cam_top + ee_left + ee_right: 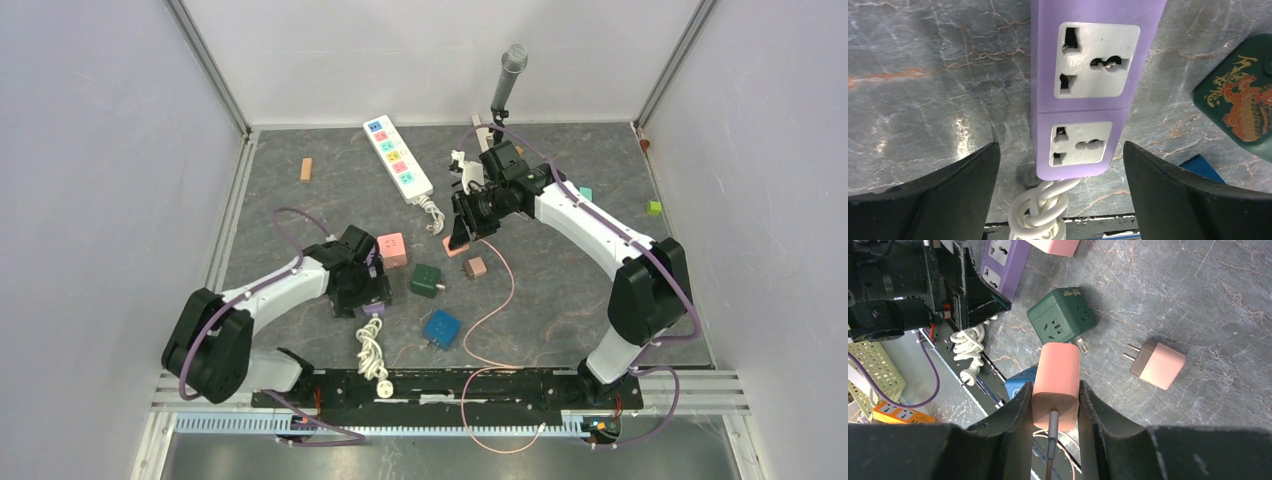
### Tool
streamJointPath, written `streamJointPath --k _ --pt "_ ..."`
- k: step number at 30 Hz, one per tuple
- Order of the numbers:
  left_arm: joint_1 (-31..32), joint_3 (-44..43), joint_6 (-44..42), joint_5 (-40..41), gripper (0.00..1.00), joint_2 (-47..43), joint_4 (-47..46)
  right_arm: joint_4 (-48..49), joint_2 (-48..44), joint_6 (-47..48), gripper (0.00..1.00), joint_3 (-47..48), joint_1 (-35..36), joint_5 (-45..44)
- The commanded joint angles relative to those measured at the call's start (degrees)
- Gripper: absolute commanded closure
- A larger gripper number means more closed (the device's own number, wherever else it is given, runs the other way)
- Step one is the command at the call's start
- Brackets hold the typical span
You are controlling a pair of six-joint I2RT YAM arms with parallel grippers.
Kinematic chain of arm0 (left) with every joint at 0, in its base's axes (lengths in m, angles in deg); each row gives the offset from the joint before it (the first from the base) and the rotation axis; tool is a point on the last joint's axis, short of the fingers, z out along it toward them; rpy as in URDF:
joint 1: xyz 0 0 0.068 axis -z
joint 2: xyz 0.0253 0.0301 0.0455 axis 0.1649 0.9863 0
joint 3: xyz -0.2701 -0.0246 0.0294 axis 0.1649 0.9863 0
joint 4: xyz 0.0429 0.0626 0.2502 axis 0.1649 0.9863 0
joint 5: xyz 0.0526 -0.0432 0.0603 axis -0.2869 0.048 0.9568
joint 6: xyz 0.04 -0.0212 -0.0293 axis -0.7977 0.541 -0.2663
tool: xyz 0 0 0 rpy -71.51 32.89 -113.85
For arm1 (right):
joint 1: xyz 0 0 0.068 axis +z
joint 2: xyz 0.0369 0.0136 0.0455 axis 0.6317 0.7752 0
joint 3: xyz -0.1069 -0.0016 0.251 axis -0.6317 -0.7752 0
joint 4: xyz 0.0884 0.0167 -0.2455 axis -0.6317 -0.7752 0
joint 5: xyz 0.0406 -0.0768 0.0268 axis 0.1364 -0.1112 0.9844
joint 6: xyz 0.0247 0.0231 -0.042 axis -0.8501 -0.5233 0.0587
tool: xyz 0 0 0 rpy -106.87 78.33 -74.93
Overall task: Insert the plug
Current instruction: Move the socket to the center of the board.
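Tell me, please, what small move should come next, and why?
Probably the left claw should lift clear of the purple power strip to leave it lying there. The claw hangs open astride the strip, not touching it, while the right claw already grips the pink plug, away from the strip.

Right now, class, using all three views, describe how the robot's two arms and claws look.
The left arm and right arm have white links, bulky black joints and a purple cable alongside. The left claw and right claw each have two broad, tapering black fingers.
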Motion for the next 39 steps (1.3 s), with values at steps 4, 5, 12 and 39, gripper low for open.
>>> streamJointPath --k 4,5,12,39 --pt "0.1 -4.4 2.3 3.2 0.00 -6.1 1.9 -0.5 0.6 1.1 1.00 2.8 -0.1 0.4" --pt "0.0 -5.6 1.5 3.0 0.00 -6.4 1.6 -0.7 0.7 1.2 1.00 2.9 -0.1 0.1" --pt "-2.5 -13.5 -8.6 -0.8 0.00 -7.3 -2.6 -2.5 3.1 0.5 1.00 5.2 0.7 -1.9" --pt "-24.3 -13.0 -23.1 -2.8 0.00 -9.9 1.4 10.0 24.7 -22.1 1.00 23.0 13.5 6.6"
